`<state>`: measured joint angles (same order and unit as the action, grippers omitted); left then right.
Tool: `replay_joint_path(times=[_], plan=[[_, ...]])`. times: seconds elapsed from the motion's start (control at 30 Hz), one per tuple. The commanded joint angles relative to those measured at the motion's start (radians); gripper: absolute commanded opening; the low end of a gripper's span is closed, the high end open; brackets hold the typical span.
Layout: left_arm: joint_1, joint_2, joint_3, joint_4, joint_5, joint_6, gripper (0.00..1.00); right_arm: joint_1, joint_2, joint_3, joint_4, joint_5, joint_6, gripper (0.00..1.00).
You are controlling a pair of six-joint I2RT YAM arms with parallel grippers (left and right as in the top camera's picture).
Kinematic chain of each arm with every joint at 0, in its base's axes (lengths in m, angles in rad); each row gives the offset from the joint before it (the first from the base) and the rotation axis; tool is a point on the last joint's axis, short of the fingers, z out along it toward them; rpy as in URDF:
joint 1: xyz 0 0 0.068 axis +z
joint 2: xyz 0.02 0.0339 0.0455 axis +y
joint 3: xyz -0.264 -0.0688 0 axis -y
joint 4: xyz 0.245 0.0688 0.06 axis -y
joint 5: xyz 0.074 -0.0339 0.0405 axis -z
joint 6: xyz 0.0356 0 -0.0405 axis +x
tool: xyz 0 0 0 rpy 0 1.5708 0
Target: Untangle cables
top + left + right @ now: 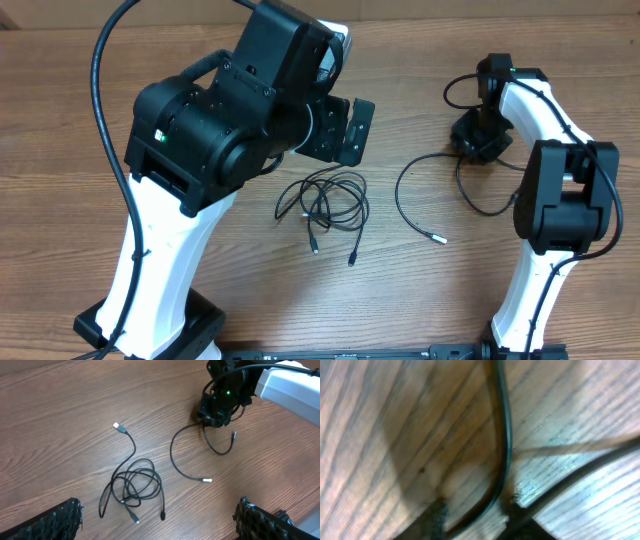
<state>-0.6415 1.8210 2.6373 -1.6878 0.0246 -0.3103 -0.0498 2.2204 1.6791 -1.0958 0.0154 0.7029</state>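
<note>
right wrist view: the cord (504,435) comes down from 12 o'clock, bends toward 7 o'clock and passes between my two fingertips (436,516). its long axis lies slantwise to the way my right jaws shut, not square as a pinch wants. the right jaws stand one on each side of it, low on the table (380,420). the picture is too blurred for me to tell whether they are gripping the cord or only bracketing it. a second dark line runs in from 3 o'clock toward the other fingertip; i cannot tell if it is more cord or shadow.

in the overhead view the cord leaves my right jaws toward 8 o'clock, curves round and ends in a plug tip (440,238) lying free. the tangle (325,205) lies well apart from it, further out at 8 o'clock, and no strand seems to join the two.

my left jaws are released, spread wide, and hang just at 12 o'clock of the tangle in the overhead view. in the left wrist view the tangle sits ahead of their gap, slightly toward 11 o'clock. so i judge the tangle is the left arm's to take, while the right arm only has to draw its cord off toward 3 o'clock.
</note>
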Motion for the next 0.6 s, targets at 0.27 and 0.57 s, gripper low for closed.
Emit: replay_joint_path(times=[0.27, 0.57], plan=[[0.001, 0.01, -0.004, -0.002, -0.014, 0.02, 1.0, -0.042, 0.017, 0.073, -0.037, 0.029, -0.063, 0.04], [0.001, 0.01, -0.004, -0.002, -0.014, 0.019, 1.0, -0.164, 0.016, 0.474, -0.219, 0.02, -0.126, 0.04]])
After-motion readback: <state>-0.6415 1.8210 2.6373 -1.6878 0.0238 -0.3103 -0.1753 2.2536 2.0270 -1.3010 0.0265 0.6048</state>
